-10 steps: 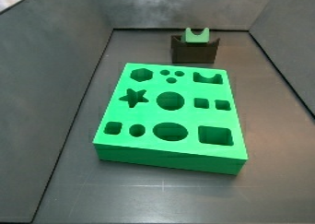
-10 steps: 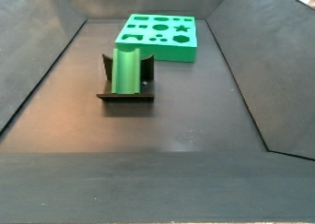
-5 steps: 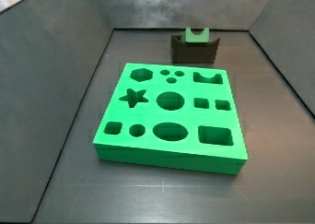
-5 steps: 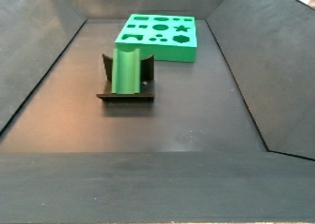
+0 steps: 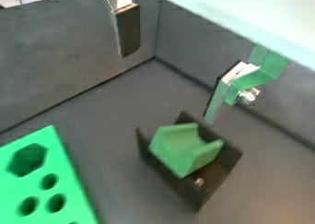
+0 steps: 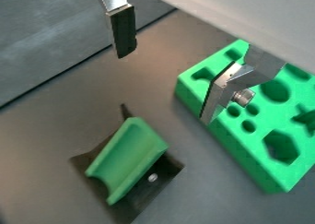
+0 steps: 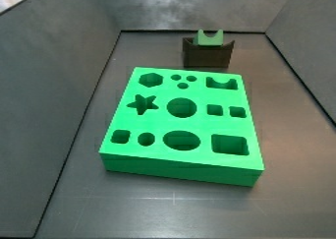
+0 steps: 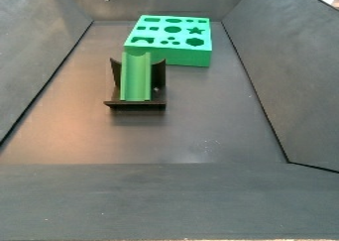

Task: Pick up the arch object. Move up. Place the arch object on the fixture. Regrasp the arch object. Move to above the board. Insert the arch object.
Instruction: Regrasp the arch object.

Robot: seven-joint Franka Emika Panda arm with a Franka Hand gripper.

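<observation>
The small green arch object (image 8: 137,74) rests in the dark fixture (image 8: 134,102), with nothing touching it. It also shows in a side view (image 7: 209,36) behind the board, and in both wrist views (image 5: 185,147) (image 6: 124,158). The big green board (image 7: 182,120) with shaped holes lies flat on the floor; it also shows in a side view (image 8: 171,39). My gripper (image 5: 172,57) hangs high above the fixture, open and empty, its fingers (image 6: 122,31) spread wide. The gripper is almost out of both side views.
Dark sloping walls enclose the floor on all sides. A corner of the board (image 6: 256,108) lies under one finger in a wrist view, and the board's edge (image 5: 35,177) shows in the wrist view beside the fixture.
</observation>
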